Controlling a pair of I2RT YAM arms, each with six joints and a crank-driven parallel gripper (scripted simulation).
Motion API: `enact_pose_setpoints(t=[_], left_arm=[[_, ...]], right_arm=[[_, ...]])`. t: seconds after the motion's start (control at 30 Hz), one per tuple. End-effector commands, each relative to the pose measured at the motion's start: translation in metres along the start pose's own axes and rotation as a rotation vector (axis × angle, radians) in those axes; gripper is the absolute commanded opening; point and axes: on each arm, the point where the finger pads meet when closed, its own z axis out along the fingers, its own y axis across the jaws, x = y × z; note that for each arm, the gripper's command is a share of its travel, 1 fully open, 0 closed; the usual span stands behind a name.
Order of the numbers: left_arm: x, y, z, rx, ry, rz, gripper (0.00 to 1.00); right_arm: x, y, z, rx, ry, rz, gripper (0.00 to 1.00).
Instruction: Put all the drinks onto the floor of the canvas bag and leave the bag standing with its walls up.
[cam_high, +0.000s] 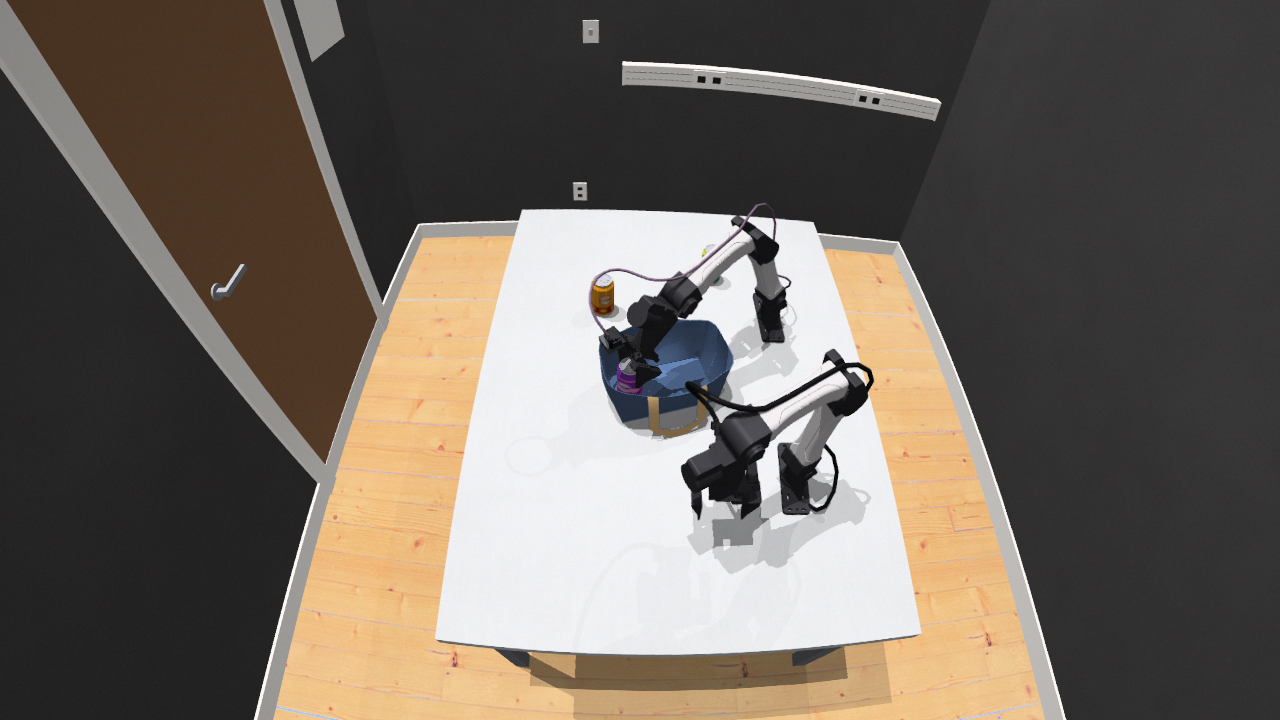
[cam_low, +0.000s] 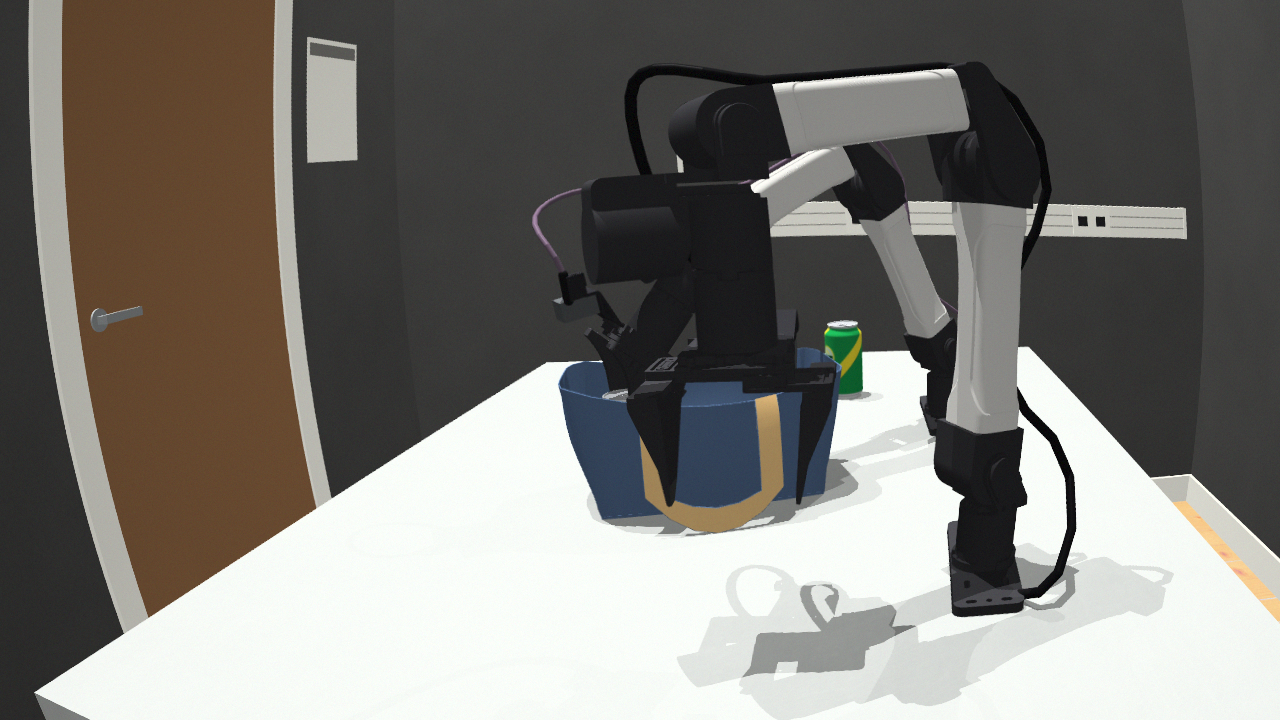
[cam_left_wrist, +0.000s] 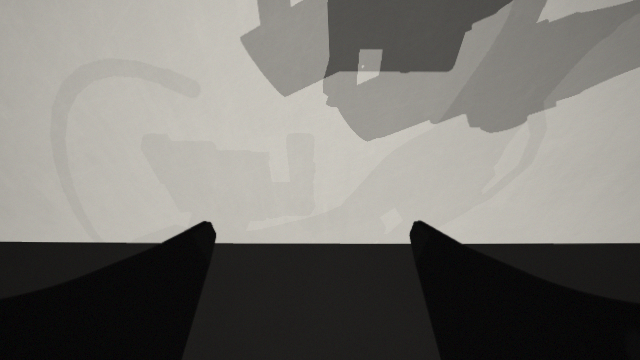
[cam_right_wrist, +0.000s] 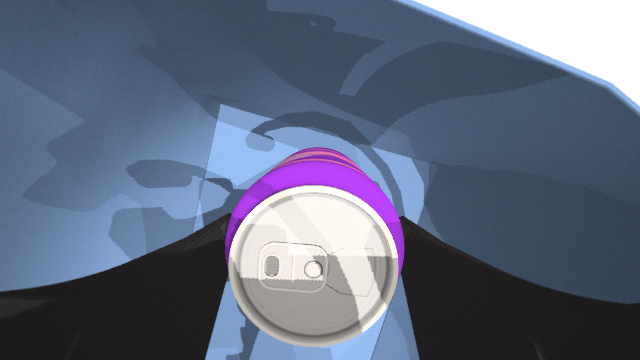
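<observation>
Clearly, the purple, silver-topped can (cam_high: 629, 379) (cam_low: 615, 394) (cam_right_wrist: 313, 265) is gripped between the right fingers (cam_high: 648, 369) (cam_low: 615, 371).
</observation>
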Motion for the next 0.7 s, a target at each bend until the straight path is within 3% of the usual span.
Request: enact_pose_setpoints(t=[0.0, 0.67], left_arm=[[-0.0014, 0.0023, -0.0094, -0.046, 0.015, -0.003, 1.0], [-0.0014, 0.0023, -0.0094, -0.046, 0.015, -0.003, 1.0]], right_arm=[[-0.0364, 0.0005, -0.0119, -0.002, -0.112, -0.002, 0.89], [-0.0292, 0.0002, -0.0098, -0.001, -0.085, -0.003, 0.91]])
